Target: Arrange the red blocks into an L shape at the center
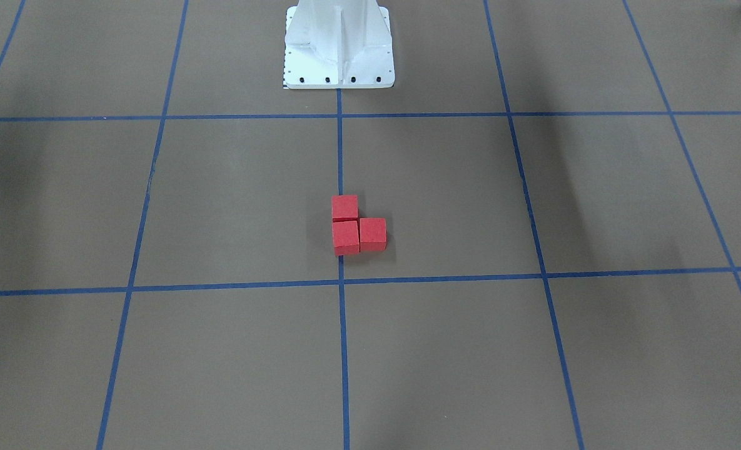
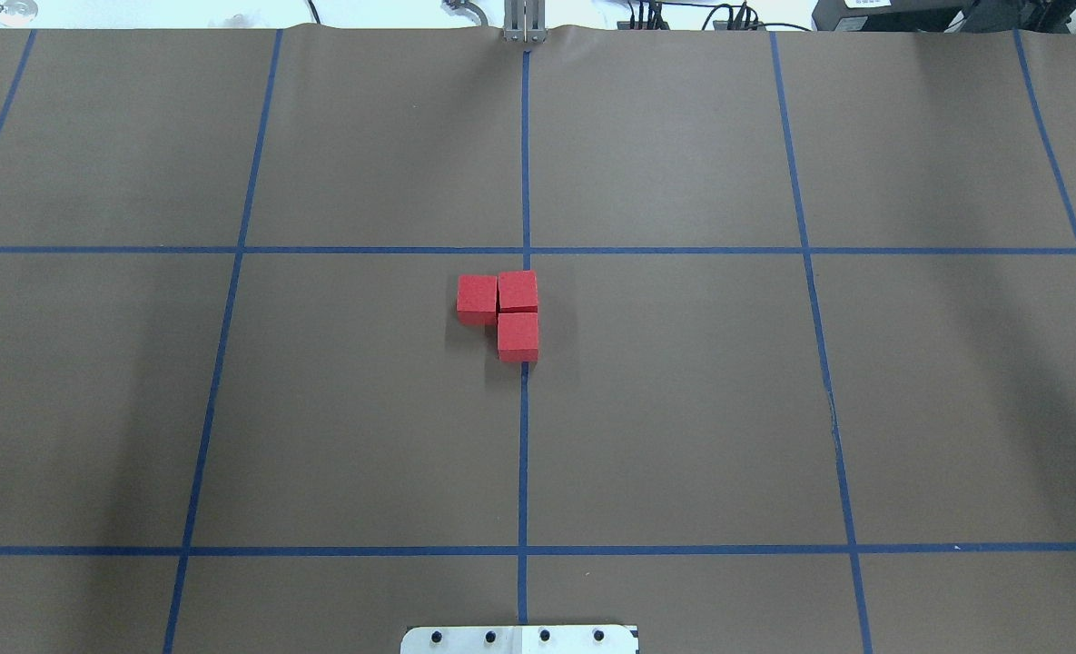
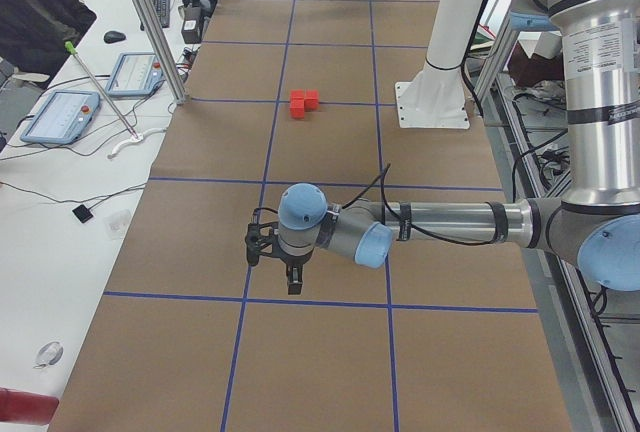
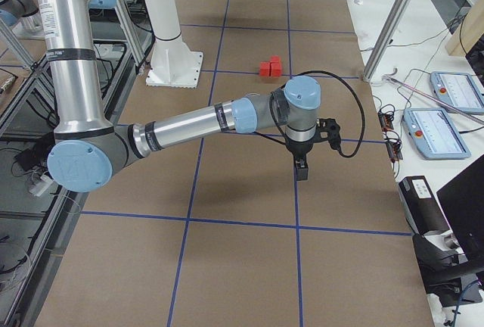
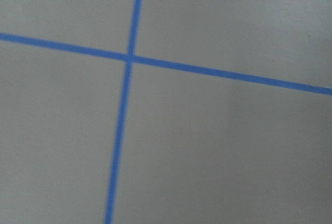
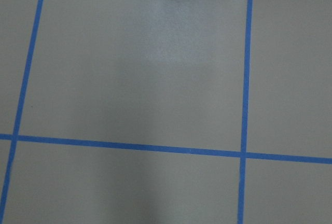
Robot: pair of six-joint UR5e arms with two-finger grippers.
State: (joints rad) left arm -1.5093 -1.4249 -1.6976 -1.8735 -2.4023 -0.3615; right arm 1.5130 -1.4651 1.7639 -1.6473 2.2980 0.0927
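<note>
Paper, brown and matte, covers my counter [image 2: 683, 409], and thin blue tape lines [image 2: 524, 454] split it into large squares. My left arm [image 3: 450, 222] stretches out low over my left end of it. My right arm [image 4: 189, 123] does the same at the opposite end. Both are well apart from the middle. The white base plate [image 1: 339, 69] sits at my edge, on the central line.

The red blocks [image 2: 517, 304] lie at the center, forming an L. Two of them sit in a row on the central line, one beyond the other, faces touching. The third [image 2: 477, 298] touches the farther one on my left side, set a little out of line with it.

My left fingers [image 3: 294, 284] point down near a tape crossing, which fills the left wrist view. My right fingers [image 4: 303, 172] point down beside a blue line. Only the side views show either pair, and both pairs are spread wide open. Nothing lies under them but paper and tape.
</note>
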